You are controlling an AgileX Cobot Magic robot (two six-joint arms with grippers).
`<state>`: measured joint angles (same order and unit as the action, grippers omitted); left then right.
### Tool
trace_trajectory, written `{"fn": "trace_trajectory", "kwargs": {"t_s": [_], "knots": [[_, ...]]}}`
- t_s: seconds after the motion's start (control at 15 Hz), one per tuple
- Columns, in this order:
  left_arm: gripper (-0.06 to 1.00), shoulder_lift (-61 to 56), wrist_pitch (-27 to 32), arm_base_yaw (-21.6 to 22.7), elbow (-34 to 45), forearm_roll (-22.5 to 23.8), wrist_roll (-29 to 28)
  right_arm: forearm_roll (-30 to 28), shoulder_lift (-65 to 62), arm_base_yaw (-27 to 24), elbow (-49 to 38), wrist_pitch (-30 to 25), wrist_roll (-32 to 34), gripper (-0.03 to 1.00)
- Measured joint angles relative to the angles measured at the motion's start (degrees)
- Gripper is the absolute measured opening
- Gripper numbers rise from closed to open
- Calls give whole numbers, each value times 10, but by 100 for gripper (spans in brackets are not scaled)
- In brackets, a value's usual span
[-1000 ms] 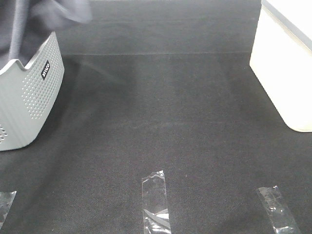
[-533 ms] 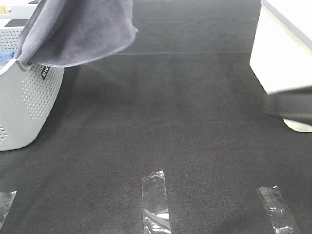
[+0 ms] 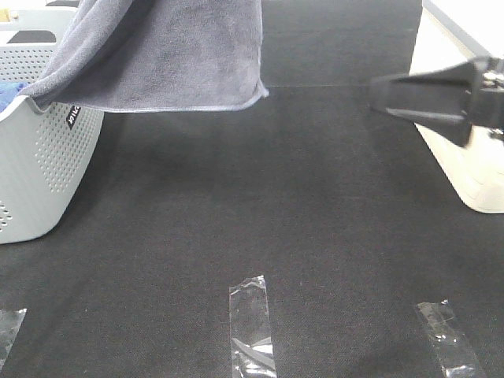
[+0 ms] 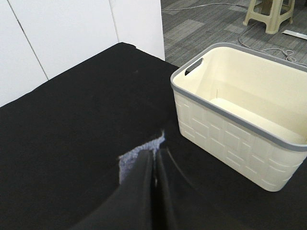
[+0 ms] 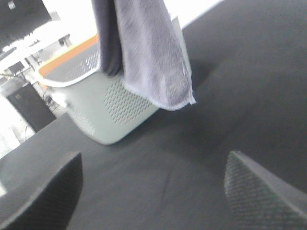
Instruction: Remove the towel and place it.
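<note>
Left tool (image 4: 154, 163) is clamped on the towel (image 3: 173, 55), which hangs below it with one end over the basket (image 3: 47, 150). Right tool (image 3: 382, 96), spread wide, points at the towel's free corner (image 3: 258, 92), which is well ahead of it and about level, so this arm looks nearer to take it.

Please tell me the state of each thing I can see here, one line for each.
Slate grey-purple terry towel: lifted, hanging in the air.
Grey perforated plastic basket: upright, blue cloth inside.
Cream plastic bin: upright, nothing seen inside.
Left gripper: jaws shut on the towel.
Right gripper: jaws open, holding nothing.
</note>
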<state>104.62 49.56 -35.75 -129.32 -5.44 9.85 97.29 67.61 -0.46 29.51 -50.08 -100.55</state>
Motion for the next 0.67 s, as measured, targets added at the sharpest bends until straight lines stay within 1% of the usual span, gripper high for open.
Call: {"fn": "trace_trajectory", "kwargs": {"t_s": [0.07, 0.13, 0.2, 0.27, 0.33, 0.47, 0.53, 0.67], "knots": [[0, -1, 1, 0, 0, -7, 0, 10, 29, 0, 6, -16, -42, 76], [0, -1, 3, 0, 0, -15, 0, 13, 60, 2, 18, -29, -66, 76], [0, -1, 9, 0, 0, -24, 0, 17, 88, 15, 36, -29, -76, 76], [0, -1, 19, 0, 0, -30, 0, 20, 120, 40, 59, -29, -85, 76], [0, -1, 27, 0, 0, -33, 0, 20, 147, 69, 87, -22, -100, 76], [0, -1, 44, 0, 0, -35, 0, 20, 198, 124, 137, 21, -121, 76], [0, -1, 50, 0, 0, -38, 0, 20, 221, 142, 162, 43, -128, 76], [0, -1, 60, 0, 0, -50, 0, 20, 264, 160, 207, 62, -132, 76]]}}
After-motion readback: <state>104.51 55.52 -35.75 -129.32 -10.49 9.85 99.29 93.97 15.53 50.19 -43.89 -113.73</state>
